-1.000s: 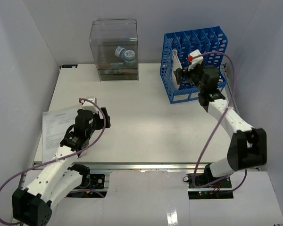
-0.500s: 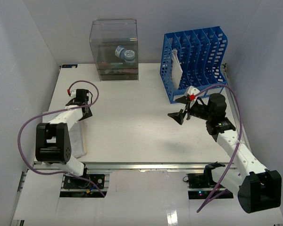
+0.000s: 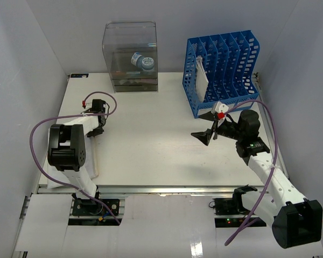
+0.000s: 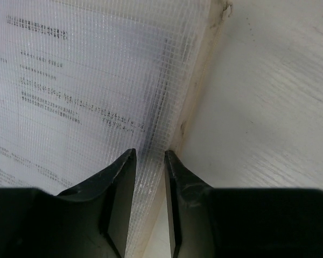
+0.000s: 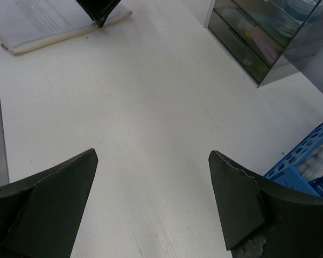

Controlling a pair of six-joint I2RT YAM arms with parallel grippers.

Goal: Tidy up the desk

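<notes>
The desk (image 3: 151, 140) is a wide white tabletop. A mesh document pouch (image 3: 91, 161) with a printed sheet inside lies flat at its left side; it also shows in the left wrist view (image 4: 86, 80) and the right wrist view (image 5: 37, 21). My left gripper (image 3: 95, 129) points down at the pouch's far right edge. Its jaws (image 4: 149, 153) are closed to a narrow gap with the pouch's beige edge between them. My right gripper (image 3: 206, 124) is wide open and empty, hovering over the desk's right middle (image 5: 153, 156).
A clear plastic drawer box (image 3: 130, 56) with a blue-and-white roll (image 3: 142, 61) inside stands at the back. A blue slotted file rack (image 3: 223, 70) holds a white sheet (image 3: 201, 75) at back right. A metal rail (image 3: 161, 189) runs along the front edge.
My right gripper has left the file rack and come down and forward over the desk, open. My left arm has folded back, and its gripper has moved farther along the desk's left side with the pouch.
</notes>
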